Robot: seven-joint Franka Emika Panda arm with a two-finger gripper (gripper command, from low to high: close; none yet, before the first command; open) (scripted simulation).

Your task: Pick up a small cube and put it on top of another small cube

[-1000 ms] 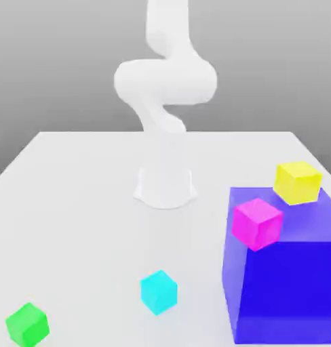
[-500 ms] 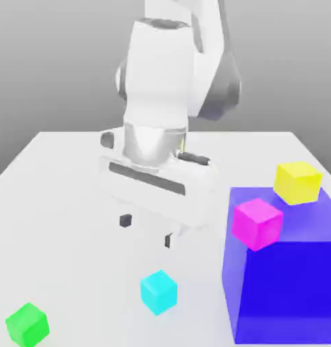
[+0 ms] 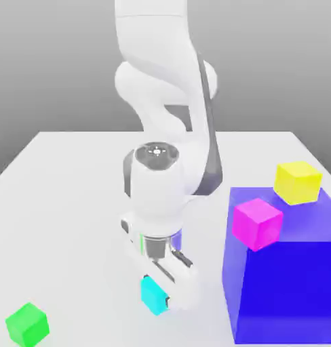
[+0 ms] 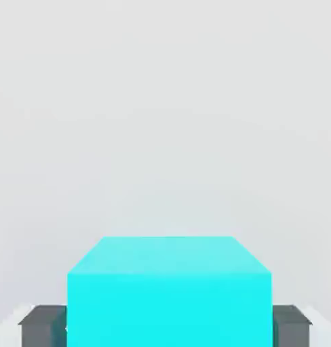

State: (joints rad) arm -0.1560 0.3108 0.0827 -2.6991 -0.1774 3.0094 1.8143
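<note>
Down over the one pale table (image 3: 80, 203) the one white robot arm (image 3: 158, 41) had come since the earlier frame, bringing its one gripper (image 3: 157, 291) from above the cyan cube to right around it; the other things stayed put. The table spread beneath everything, and the arm bent above its middle. One big blue block (image 3: 290, 291) stood at the exterior view's right, well apart from the gripper. The gripper's two fingers (image 4: 43, 329) were clamped on the cyan cube (image 3: 152, 297), one against each of two opposite sides (a snug hold, by the look of it).

Four small cubes made up the rest, one of each colour. The cyan one was low at the table, in the same spot as before, between the green cube (image 3: 28, 325) and the block. The green one sat alone on the table at the exterior view's left, near the front edge of that view. One yellow cube (image 3: 298, 183) was on top of the block, and one magenta cube (image 3: 257, 223) showed at its near left corner.
</note>
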